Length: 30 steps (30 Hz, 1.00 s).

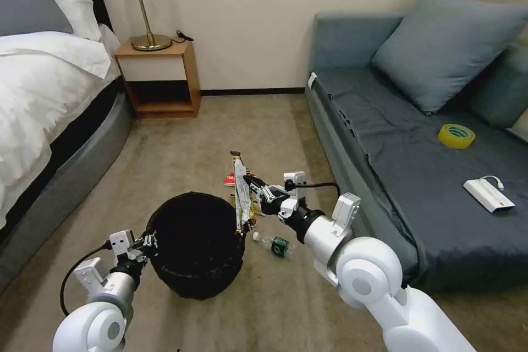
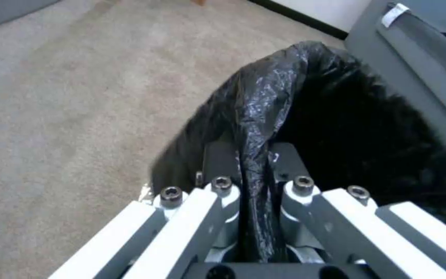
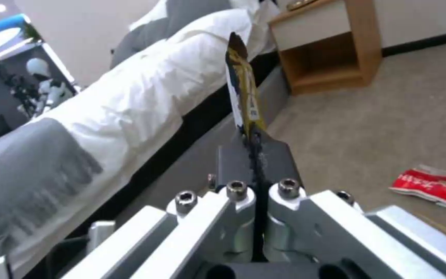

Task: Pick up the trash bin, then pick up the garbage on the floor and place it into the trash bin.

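Observation:
The round black trash bin [image 1: 195,245], lined with a crinkly black bag, hangs just above the carpet. My left gripper [image 1: 147,242] is shut on its near-left rim; the left wrist view shows the bag [image 2: 256,116] pinched between the fingers [image 2: 218,159]. My right gripper [image 1: 248,182] is shut on a long gold-silver wrapper [image 1: 240,192] that hangs upright beside the bin's right rim. The same wrapper [image 3: 244,93] sticks out of the shut fingers in the right wrist view. On the carpet lie a red-white packet [image 1: 230,178] [image 3: 434,186] and a small clear green-labelled bottle [image 1: 274,243].
A grey sofa [image 1: 385,137] stands on the right with a yellow tape roll [image 1: 456,136] and a white box with a cable [image 1: 488,194] on it. A bed [image 1: 44,99] lies to the left, with a wooden nightstand [image 1: 162,74] and lamp at the back.

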{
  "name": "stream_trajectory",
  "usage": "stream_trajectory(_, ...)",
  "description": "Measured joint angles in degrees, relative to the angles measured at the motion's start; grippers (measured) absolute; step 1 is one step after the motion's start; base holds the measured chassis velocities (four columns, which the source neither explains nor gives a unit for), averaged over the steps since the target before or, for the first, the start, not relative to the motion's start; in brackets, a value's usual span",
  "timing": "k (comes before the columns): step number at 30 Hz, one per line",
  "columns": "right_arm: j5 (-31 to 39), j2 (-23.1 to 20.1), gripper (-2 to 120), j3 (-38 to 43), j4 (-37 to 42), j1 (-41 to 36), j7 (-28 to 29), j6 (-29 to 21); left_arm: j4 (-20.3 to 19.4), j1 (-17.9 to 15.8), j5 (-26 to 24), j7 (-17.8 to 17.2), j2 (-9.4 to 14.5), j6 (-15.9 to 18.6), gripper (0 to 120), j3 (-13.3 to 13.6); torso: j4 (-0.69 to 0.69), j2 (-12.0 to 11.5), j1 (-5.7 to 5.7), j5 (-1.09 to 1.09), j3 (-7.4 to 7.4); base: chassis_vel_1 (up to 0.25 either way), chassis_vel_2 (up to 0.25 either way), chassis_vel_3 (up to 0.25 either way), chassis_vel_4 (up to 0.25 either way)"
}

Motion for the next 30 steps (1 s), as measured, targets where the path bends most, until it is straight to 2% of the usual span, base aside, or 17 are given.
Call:
stream_trajectory(11, -4.5, 2.3, 0, -5.4, -2.6, -1.3, -2.2, 1.2, -2.3, 1.5, 1.1, 0.0, -1.6, 0.2, 5, 0.1, 0.01, 0.0, 0.0, 0.0, 0.0, 0.0, 0.0, 0.0, 0.0)
stream_trajectory(19, -11.5, 5.8, 0, -9.4, -7.4, -2.8, -5.1, 2.4, -4.1, 4.2, 3.0, 0.5, -3.7, -0.2, 5, -0.4, 0.01, 0.0, 0.0, 0.0, 0.0, 0.0, 0.0, 0.0, 0.0)
stream_trajectory(24, -14.5, 7.1, 0, -10.8, -9.9, -3.9, -5.8, 2.7, -4.3, 4.9, 2.7, 0.7, -3.8, -0.5, 5, -1.1, 0.01, 0.0, 0.0, 0.0, -0.01, 0.0, 0.0, 0.0, 0.0)
stream_trajectory(27, -15.3, 7.4, 5, -11.8, -10.7, -4.4, -5.8, 2.7, -4.3, 4.9, 1.9, 0.7, -3.5, -0.5, 5, -1.4, 0.01, 0.0, 0.0, 0.0, -0.01, 0.0, 0.0, 0.0, 0.0)
stream_trajectory(30, -17.9, 8.3, 18, -13.2, -12.8, -5.0, -5.8, 2.7, -3.4, 4.1, 0.5, 0.8, -2.6, -0.5, 5, -2.0, 0.01, 0.0, 0.0, -0.01, 0.0, 0.0, 0.0, 0.0, 0.0)
